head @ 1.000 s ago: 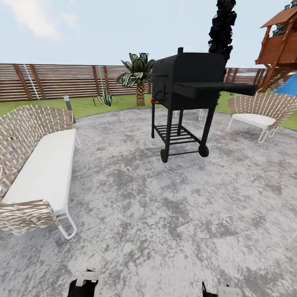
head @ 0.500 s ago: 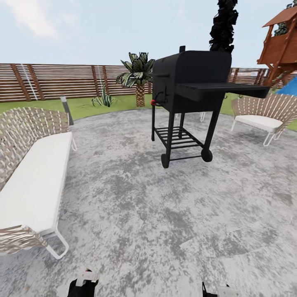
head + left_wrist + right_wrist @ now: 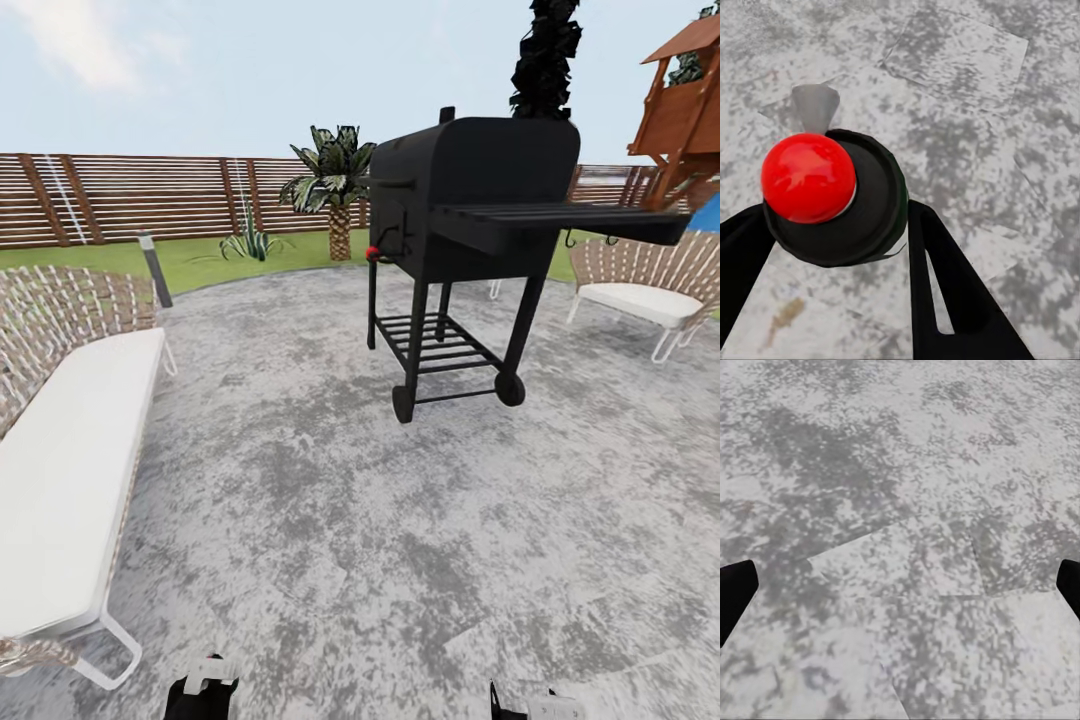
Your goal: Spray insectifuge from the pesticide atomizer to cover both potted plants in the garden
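Two black fingers of the left hand [image 3: 832, 247] hold the pesticide atomizer [image 3: 832, 196], facing the grill [image 3: 470, 200]; right hand [image 3: 900, 585] wide.

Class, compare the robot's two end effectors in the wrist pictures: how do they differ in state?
The left end effector is shut on the spray bottle, its red dot facing the camera; the right end effector is open and holds nothing. The left fingers sit close together; the right ones stand wide apart. Both hang over the grey patio.
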